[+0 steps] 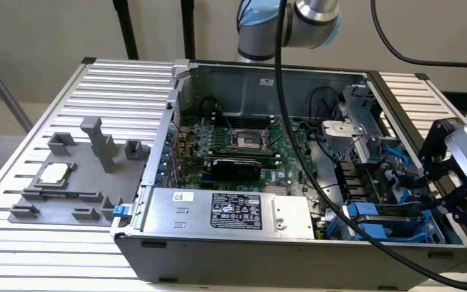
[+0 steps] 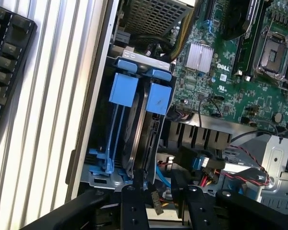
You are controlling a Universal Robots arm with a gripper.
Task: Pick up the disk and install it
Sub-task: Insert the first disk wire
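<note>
The two black fingers [image 2: 134, 207] of the gripper [image 2: 163, 190] stand apart with nothing between them, and loose cables [image 2: 206, 168] show through the gap. Just beyond the fingertips the disk [image 2: 158, 98] stands on edge in the drive cage [image 2: 97, 178] at the front corner of the case, its blue tab facing out of the cage. A second blue carrier [image 2: 123, 88] sits just beside it, on the side of the case wall [image 2: 93, 110]. I cannot be sure which of the two holds the drive body, though the dark slab between them seems to belong to the one nearer the motherboard [image 2: 240, 72]. The disk is probably stiff and dense for its size, with smooth metal faces that would slip under a light pinch. It would also take knocks badly, so the better hold looks to be across the plastic rails or the blue tab, which may flex a little. Room is tight sideways, with sheet-metal cage edges on one side and the neighbouring carrier touching or nearly so. Cables and connectors crowd the motherboard side. The free path looks to be straight out of the cage mouth into the open top of the case. In the exterior view the power supply [image 1: 233, 213] lies to the exterior view's left of the cage, and the slatted table [image 1: 47, 246] spreads beyond the case.
</note>
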